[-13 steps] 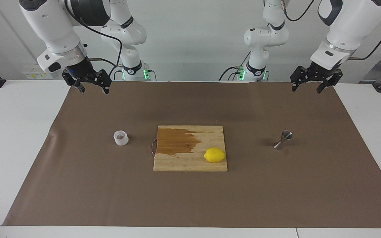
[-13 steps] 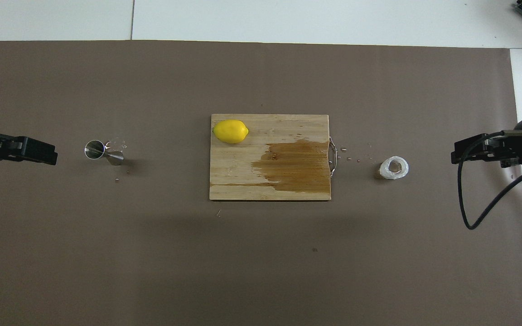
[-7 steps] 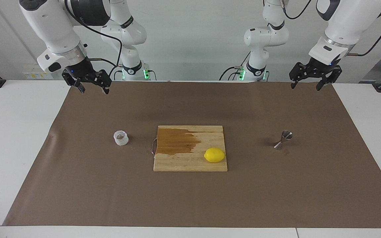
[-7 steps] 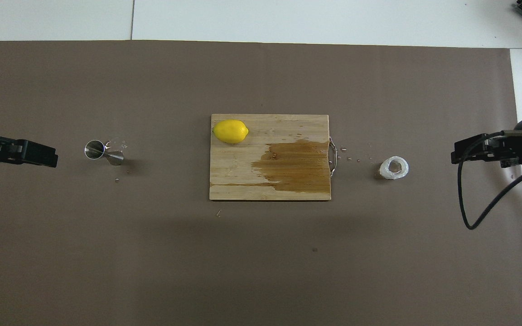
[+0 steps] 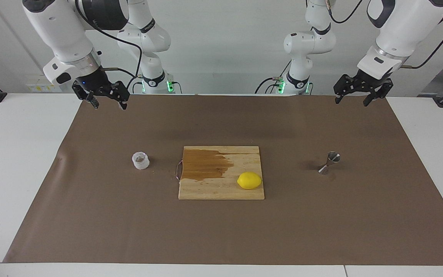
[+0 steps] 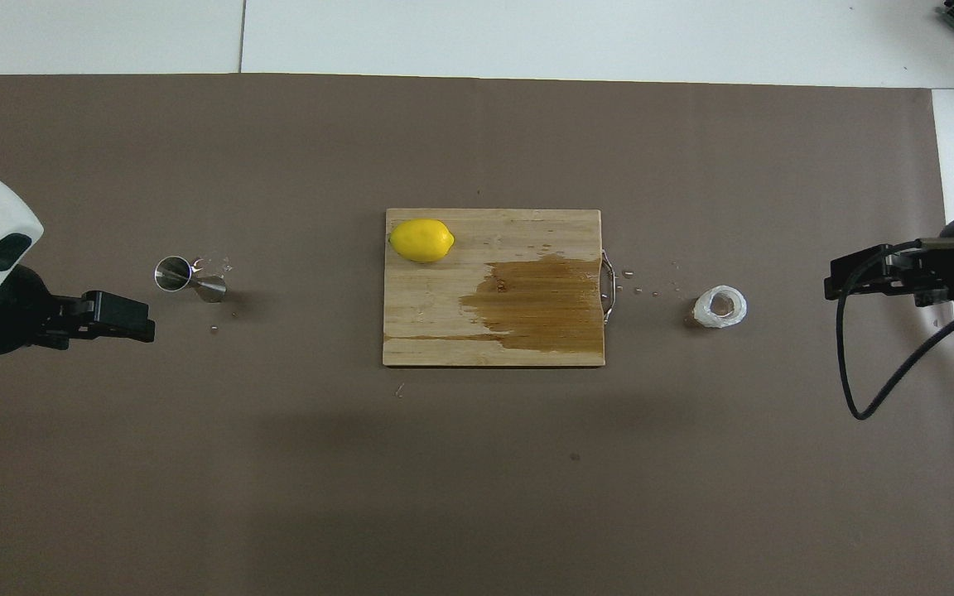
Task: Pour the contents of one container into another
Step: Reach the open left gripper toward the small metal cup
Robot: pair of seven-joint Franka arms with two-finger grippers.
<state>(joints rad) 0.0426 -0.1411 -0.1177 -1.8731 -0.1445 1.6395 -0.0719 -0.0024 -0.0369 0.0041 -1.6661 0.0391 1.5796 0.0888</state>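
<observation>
Cup (image 5: pixel 140 160) sits upright toward the right arm's end of the counter, below the empty, open-jawed right gripper (image 5: pixel 108 102); jigger (image 5: pixel 330 162) stands at the left arm's end, under the open left gripper (image 5: pixel 351 100)

Bright, even light falls from above in both views. Soft, faint shadows lie on the brown paper (image 5: pixel 129 223) nearer to the robots than the cutting board (image 5: pixel 221 188). The steel jigger (image 5: pixel 329 162) glints. The wet patch on the board shows no glare. Focus is sharp throughout.
</observation>
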